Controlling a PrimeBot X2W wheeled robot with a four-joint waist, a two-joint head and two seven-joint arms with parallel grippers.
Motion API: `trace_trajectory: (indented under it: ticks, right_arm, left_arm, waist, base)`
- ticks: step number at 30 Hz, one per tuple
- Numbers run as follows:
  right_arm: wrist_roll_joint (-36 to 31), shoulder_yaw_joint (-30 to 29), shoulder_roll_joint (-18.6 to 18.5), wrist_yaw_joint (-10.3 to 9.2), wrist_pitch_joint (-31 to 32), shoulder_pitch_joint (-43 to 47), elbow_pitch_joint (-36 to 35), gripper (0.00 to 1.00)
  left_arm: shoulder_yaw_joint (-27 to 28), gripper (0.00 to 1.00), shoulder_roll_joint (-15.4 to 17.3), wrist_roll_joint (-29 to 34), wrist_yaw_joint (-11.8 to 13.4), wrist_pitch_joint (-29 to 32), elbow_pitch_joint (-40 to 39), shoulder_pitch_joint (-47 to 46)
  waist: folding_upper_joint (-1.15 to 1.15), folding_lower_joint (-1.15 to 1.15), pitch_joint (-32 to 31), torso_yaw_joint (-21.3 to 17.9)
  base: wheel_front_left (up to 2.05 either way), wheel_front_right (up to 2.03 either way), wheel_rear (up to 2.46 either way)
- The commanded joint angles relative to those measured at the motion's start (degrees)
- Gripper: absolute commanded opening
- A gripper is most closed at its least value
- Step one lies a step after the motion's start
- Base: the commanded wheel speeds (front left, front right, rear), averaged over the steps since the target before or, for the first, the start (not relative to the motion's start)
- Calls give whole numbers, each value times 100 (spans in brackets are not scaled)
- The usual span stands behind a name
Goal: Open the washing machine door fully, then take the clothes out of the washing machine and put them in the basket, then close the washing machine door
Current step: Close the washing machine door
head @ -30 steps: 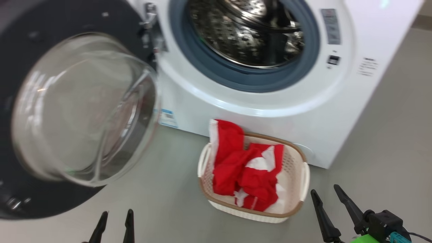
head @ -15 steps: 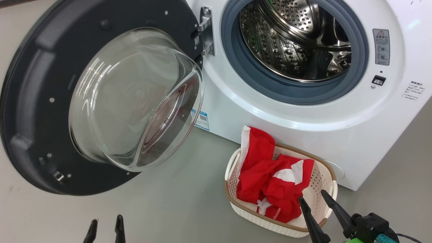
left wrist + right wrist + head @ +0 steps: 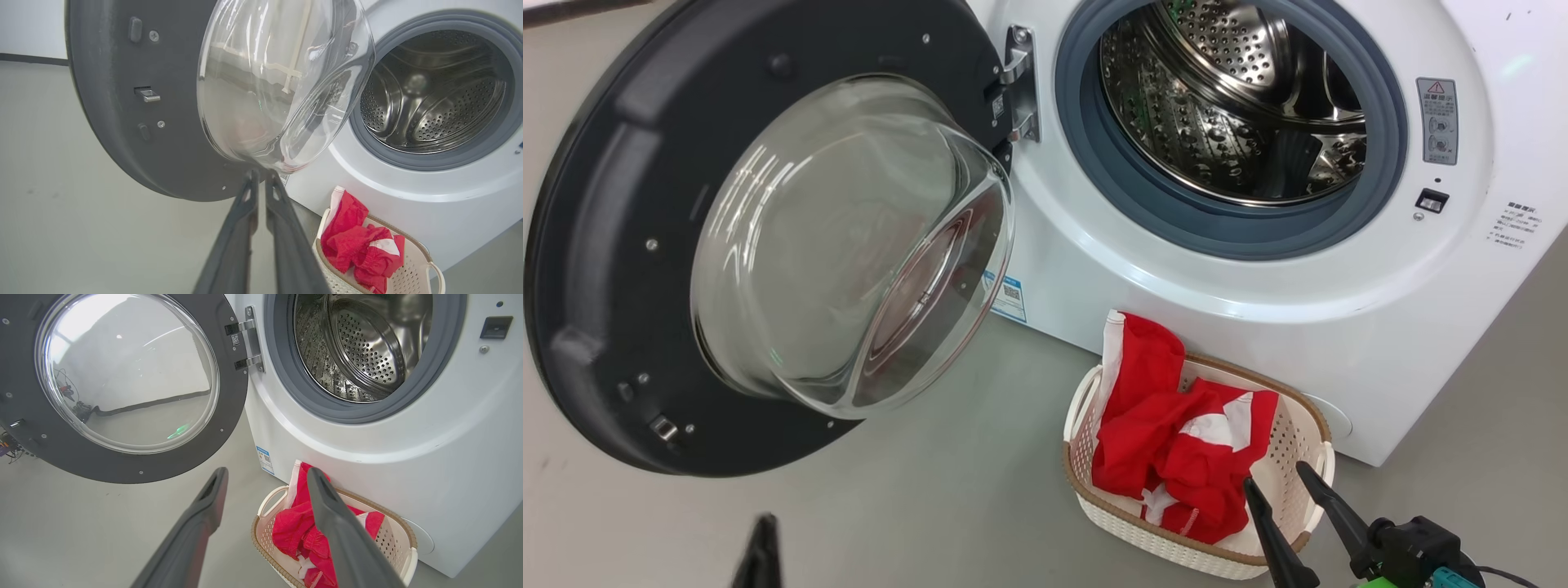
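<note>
**Head view.** A plain grey floor (image 3: 931,506) runs under everything. The white washing machine (image 3: 1258,327) stands on it. The washing machine door (image 3: 596,245) is swung wide to the left on its hinge (image 3: 1019,82), and its clear glass bowl (image 3: 849,245) bulges out of the black rim. The steel drum (image 3: 1217,98) sits inside a grey-blue gasket (image 3: 1094,163).

The basket (image 3: 1176,543) rests on the floor close to the machine's lower front. The clothes (image 3: 1168,441), red with white patches, are heaped in it, with one fold draped up over its far rim.

The right jaws stand wide apart at lower right, gripping nothing. One of their fingers (image 3: 1270,535) overlaps the basket's near corner. Of the left jaws, a single dark tip (image 3: 761,555) shows at the bottom edge.

**Left wrist view.** A pale wall (image 3: 28,24) meets the floor along a dark strip (image 3: 32,60). The left fingers (image 3: 241,228) are drawn nearly together, leaving a thin slit with nothing in it. Their tips lie against the door's lower edge under the glass; I cannot tell whether they touch it.

**Right wrist view.** The right fingers (image 3: 196,522) are spread far apart over the floor, with nothing between them. The basket of clothes lies beyond.
</note>
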Motion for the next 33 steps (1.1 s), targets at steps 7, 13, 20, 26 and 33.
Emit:
trace_trajectory:
  ticks: [7,13,20,26,33]
  right_arm:
    - [-9,66,-27,43,-37,-228,-151,100]
    - [-57,37,-18,43,-37,-203,-168,100]
    - [-75,-50,39,43,-37,-102,-198,100]
    - [-108,-149,46,43,-37,-57,-238,100]
    - [-139,-211,58,43,-37,-35,-275,100]
  left_arm:
    - [999,0,55,326,-271,-31,-1450,-969]
    - [1739,0,339,589,-536,-31,-2141,-2029]
    - [2313,0,1036,-575,-593,-31,-1457,-3232]
    - [2370,0,1927,-1900,-596,110,503,-4051]
    - [2616,0,2377,-3759,-562,2317,3137,-5025]
  waist:
    - [0,0,64,-3]
    - [0,0,110,-9]
    - [0,0,91,-48]
    - [0,0,138,-59]
    - [0,0,196,-90]
  base:
    - [0,0,0]
    - [0,0,0]
    - [0,0,0]
    - [0,0,0]
    - [0,0,0]
